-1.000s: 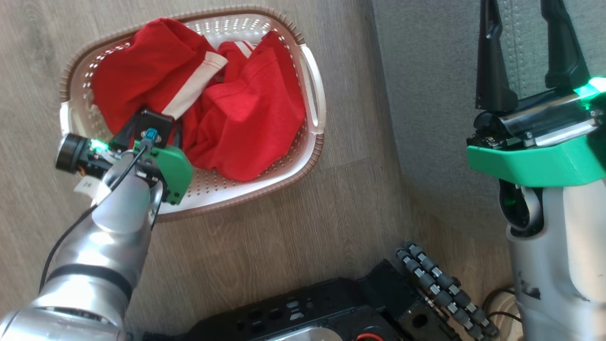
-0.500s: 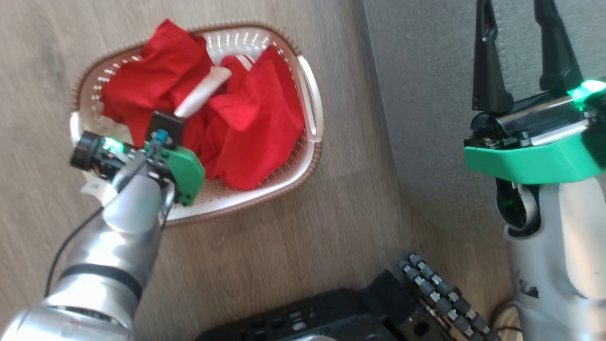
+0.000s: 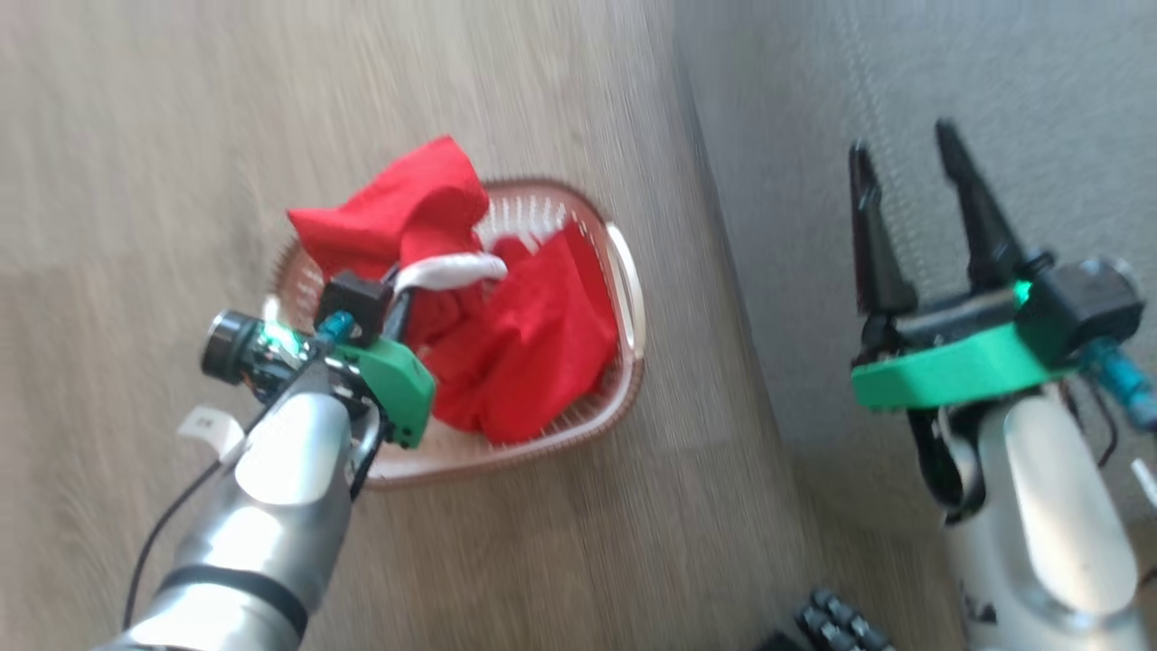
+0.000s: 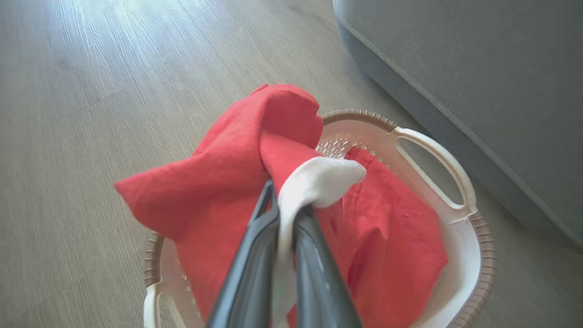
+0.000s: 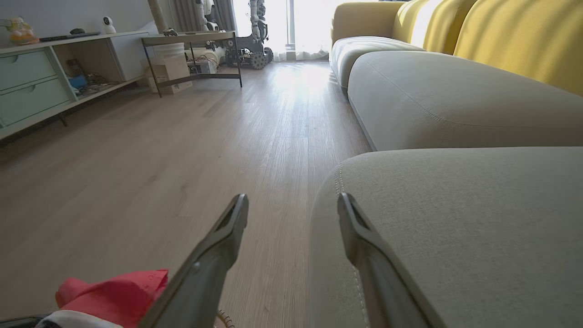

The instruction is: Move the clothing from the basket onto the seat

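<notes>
Left gripper, angled down, clamps the white band of bright red fabric clothing — bunched above the cream plastic basket; right gripper spread at three o'clock, over the grey upholstered seat.

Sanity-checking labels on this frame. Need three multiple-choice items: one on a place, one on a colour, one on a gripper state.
1. The basket stands:
A) on a table
B) on the floor beside the sofa
C) on a shelf

2. The part of the clothing pinched in the left gripper jaws is:
A) white
B) blue
C) black

3. The right gripper jaws are:
A) shut on the basket handle
B) shut on cloth
C) open, empty

Answers:
1 B, wood planks lie under it, with the grey sofa alongside.
2 A, a white band sits between the jaws in the left wrist view.
3 C, a clear gap shows between the jaws, with nothing in it.
</notes>
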Robot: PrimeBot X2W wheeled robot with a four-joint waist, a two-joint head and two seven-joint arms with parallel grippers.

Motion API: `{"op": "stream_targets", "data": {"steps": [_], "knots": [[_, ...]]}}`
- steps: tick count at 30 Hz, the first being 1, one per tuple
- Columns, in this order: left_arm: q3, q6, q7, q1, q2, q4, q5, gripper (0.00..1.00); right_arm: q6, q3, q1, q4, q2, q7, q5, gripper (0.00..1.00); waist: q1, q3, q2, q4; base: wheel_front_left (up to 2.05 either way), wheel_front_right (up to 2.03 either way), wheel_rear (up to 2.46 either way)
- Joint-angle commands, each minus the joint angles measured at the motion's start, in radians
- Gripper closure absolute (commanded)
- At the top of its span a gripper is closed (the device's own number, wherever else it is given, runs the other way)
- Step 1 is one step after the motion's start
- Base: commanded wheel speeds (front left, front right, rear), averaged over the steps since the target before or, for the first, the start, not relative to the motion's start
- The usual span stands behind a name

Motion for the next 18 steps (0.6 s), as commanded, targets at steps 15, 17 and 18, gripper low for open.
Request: {"op": "stream_targets", "data": {"steps": [15,17,18], "knots": [[-0.138,0.014,0.08,0.171,0.012,-0.327,-0.23,1.0,0.0,0.017,0.25,0.127,0.002,-0.006,-0.04,0.0,0.0,-0.511,-0.0001,0.112,0.0,0.0,0.0],[-0.147,0.02,0.102,0.177,0.012,-0.363,-0.246,1.0,0.0,0.023,0.27,0.134,0.002,-0.006,-0.039,0.0,0.0,-0.543,-0.0001,0.117,0.0,0.0,0.0],[-0.15,0.023,0.114,0.177,0.012,-0.382,-0.251,1.0,0.0,0.026,0.276,0.135,0.002,-0.006,-0.039,0.0,0.0,-0.554,-0.0001,0.119,0.0,0.0,0.0]]}}
